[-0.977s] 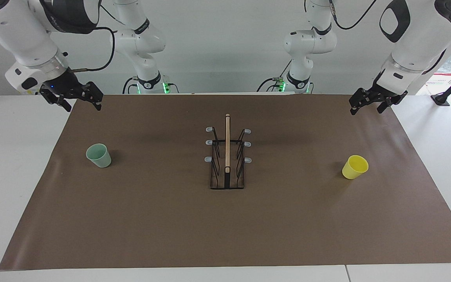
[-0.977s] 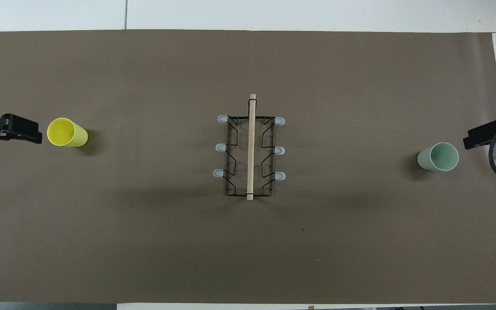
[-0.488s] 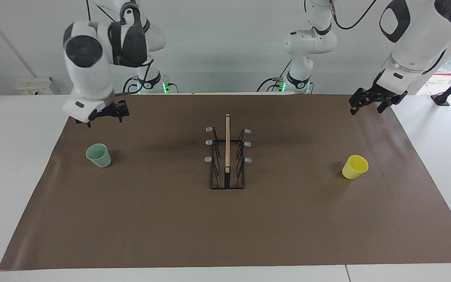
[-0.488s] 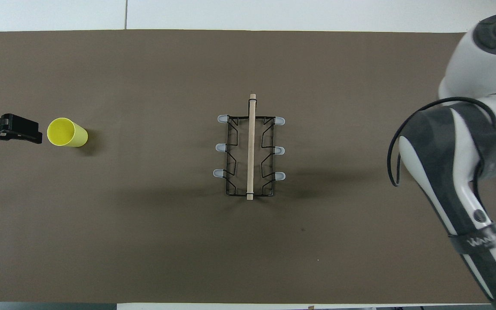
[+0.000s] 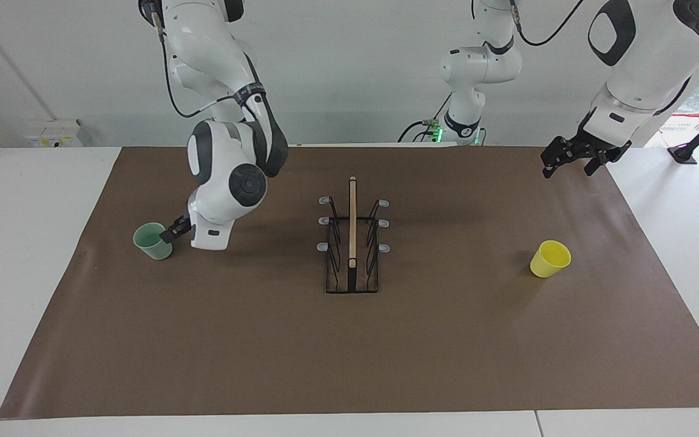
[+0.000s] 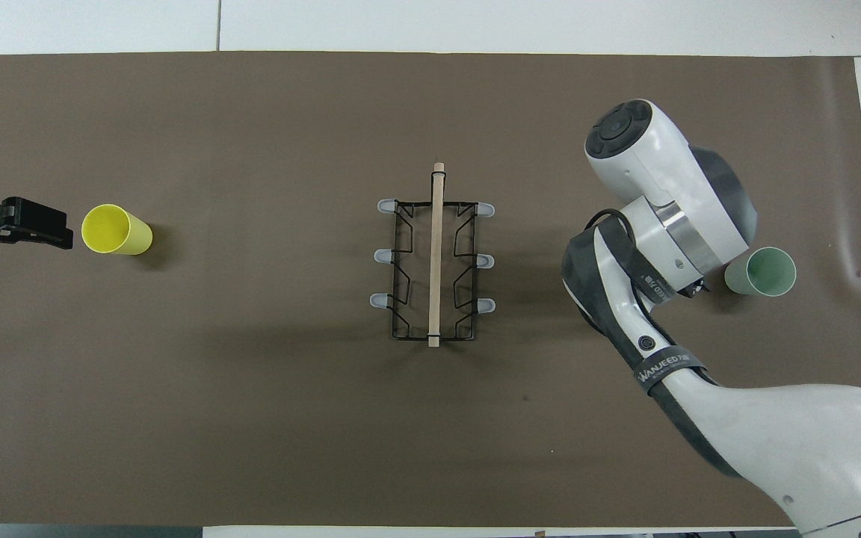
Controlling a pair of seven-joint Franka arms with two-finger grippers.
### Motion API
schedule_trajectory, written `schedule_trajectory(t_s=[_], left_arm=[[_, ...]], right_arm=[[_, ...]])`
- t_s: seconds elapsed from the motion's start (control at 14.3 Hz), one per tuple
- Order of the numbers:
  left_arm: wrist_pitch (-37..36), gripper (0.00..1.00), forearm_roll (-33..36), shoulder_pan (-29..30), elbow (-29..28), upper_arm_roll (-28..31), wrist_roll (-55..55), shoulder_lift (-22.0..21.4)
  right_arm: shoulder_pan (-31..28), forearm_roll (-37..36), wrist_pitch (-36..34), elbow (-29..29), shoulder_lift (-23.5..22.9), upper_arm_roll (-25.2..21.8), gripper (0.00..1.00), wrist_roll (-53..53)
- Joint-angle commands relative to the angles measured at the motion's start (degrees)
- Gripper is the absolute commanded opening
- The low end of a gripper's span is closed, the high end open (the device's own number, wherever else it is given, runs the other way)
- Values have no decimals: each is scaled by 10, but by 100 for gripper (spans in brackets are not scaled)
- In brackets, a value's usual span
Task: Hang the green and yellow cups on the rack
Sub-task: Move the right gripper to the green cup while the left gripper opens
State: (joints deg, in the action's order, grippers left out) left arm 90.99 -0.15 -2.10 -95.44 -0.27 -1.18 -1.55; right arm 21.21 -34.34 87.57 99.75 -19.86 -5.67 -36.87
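Since half a second ago the right gripper (image 5: pixel 170 233) has swung down from high above the mat's green-cup end toward the green cup (image 5: pixel 153 241), its dark fingertips still short of the cup and above its height; they do not pinch it yet. That smooth, tapered mint cup stands upright on the matte brown mat (image 5: pixel 216 340) toward the right arm's end. At the centre stands the rack (image 5: pixel 352 246), black wire, pale wooden bar, grey-tipped prongs bare. The glossy yellow cup (image 5: pixel 550 258) sits toward the left arm's end. The left gripper (image 5: pixel 574 159) waits over the mat's yellow-cup end, fingers spread.
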Motion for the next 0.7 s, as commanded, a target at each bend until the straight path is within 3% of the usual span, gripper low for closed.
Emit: schedule_trajectory(t_s=[0.0, 0.21, 0.28, 0.42, 0.63], left_arm=[[0, 100, -5, -5, -10, 5, 1, -9], [-1, 100, -5, -4, -10, 5, 2, -9], [-12, 100, -5, -11, -11, 4, 2, -11], [-11, 100, -5, -18, -12, 2, 0, -15], [19, 100, -8, -12, -18, 4, -20, -15]], right_arm=[[9, -62, 66, 101, 49, 8, 100, -82], [10, -73, 99, 146, 61, 9, 100, -88], [12, -111, 150, 166, 61, 9, 100, -91], [36, -146, 151, 180, 54, 10, 100, -87], [25, -221, 166, 210, 39, 10, 100, -83]])
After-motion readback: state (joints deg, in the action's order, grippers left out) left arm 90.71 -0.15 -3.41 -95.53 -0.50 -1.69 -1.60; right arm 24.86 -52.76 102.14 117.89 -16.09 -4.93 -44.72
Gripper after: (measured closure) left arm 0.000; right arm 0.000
